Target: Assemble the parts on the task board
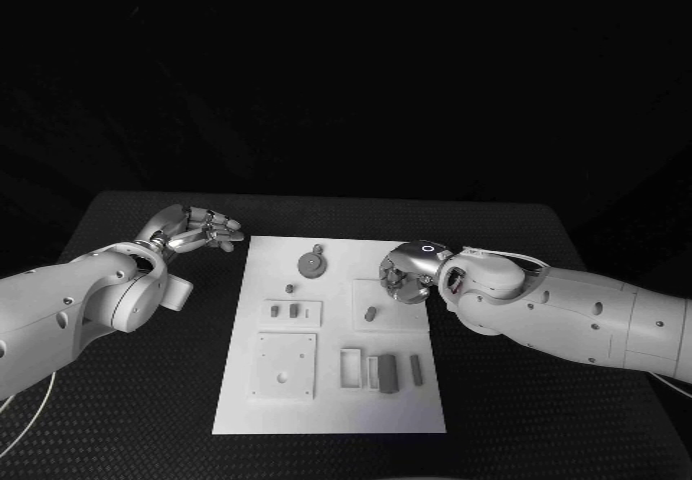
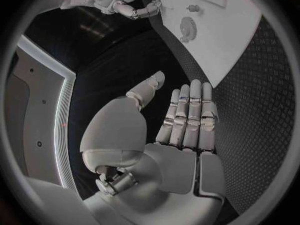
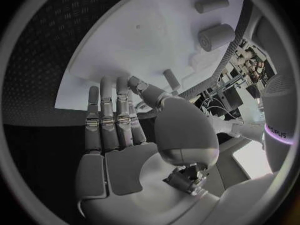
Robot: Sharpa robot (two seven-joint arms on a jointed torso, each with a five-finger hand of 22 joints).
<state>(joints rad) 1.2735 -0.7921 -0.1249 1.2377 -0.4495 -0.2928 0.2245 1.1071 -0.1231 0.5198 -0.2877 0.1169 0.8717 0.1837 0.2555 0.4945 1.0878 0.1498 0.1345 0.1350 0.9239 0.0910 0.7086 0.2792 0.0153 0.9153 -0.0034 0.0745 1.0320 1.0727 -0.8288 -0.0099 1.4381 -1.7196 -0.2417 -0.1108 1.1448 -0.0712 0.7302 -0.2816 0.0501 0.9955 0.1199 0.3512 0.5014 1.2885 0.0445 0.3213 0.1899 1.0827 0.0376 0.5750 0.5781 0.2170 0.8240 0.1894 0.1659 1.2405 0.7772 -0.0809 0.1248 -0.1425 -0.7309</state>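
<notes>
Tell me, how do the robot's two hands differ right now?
The left hand hovers over the black table beside the task board, while the right hand is above the task board itself, near a small part. The left hand's fingers reach toward the board's far corner; the right hand's point down at the board. Both are silver, open and hold nothing.

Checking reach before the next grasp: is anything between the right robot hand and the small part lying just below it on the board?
Nothing visible does. The right robot hand hovers over the task board, holding nothing, and the small part lies on bare white plate just in front of it.
</notes>
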